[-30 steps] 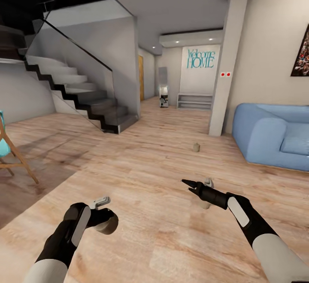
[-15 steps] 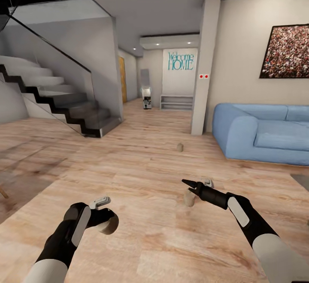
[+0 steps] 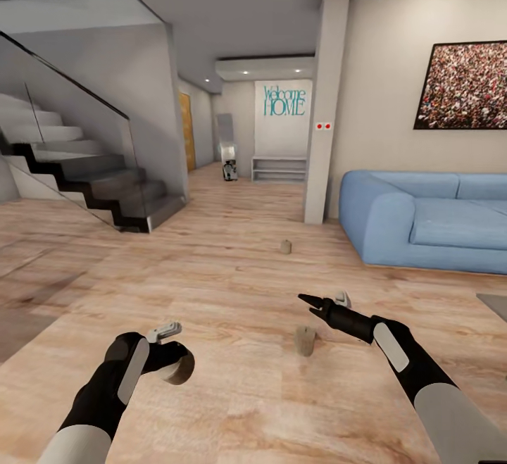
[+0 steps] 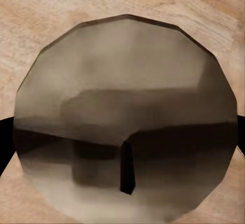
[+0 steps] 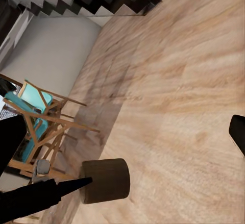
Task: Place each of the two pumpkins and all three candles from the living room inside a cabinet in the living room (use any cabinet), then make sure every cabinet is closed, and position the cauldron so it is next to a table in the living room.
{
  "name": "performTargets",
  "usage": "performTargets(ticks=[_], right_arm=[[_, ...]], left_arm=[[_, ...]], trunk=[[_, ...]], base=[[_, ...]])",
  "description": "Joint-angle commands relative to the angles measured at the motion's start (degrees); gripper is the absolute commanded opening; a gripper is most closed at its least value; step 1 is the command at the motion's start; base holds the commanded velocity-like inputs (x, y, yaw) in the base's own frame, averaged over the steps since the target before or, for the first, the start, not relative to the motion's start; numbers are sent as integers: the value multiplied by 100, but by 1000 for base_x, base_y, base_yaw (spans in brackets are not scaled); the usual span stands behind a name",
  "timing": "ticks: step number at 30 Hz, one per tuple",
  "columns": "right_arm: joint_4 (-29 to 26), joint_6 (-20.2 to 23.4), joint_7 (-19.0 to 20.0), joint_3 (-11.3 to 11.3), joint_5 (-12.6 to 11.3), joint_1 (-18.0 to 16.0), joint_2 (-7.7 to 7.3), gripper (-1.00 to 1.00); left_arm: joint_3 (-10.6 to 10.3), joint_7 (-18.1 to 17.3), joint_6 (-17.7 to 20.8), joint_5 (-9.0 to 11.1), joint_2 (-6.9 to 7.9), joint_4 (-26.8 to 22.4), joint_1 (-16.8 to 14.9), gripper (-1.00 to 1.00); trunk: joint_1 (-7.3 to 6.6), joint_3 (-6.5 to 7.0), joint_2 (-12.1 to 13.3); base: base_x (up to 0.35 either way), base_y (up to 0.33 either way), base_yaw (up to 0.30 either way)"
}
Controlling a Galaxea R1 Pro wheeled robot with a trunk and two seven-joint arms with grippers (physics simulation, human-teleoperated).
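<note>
Wood floor (image 3: 232,288): upright candle (image 3: 305,341) well below and beyond open, empty right gripper (image 3: 304,300); left gripper (image 3: 169,358) clasps another candle (image 4: 125,127).

Head view looks forward-down across the wood floor (image 3: 232,253); both wrist cameras (much closer) share that floor.

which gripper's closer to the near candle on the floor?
Right. The right gripper hovers high up and well short of the near candle, which stands on the floor. The left gripper is well off to the candle's left, closed on a round object.
</note>
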Motion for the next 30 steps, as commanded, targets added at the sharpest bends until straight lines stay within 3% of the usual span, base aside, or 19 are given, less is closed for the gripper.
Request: performTargets(ticks=[1,13,23,30], right_arm=[[-1,32,-7,8,-44,-3,-4,100],[-4,36,-7,-4,-46,-3,-4,100],[-1,36,-8,-8,-46,-3,-10,100],[-3,36,-8,-7,-46,-3,-5,100]], left_arm=[[8,50,22,68,-3,-7,-4,-100],[7,49,22,68,4,-7,-4,-100],[8,47,22,68,5,-7,-4,-100],[8,43,22,68,5,-7,-4,-100]], trunk=[[2,-6,-3],[2,-1,-3],[2,53,-3],[2,58,-3]], base=[[324,0,-1],[324,0,-3],[324,0,-175],[324,0,-35]])
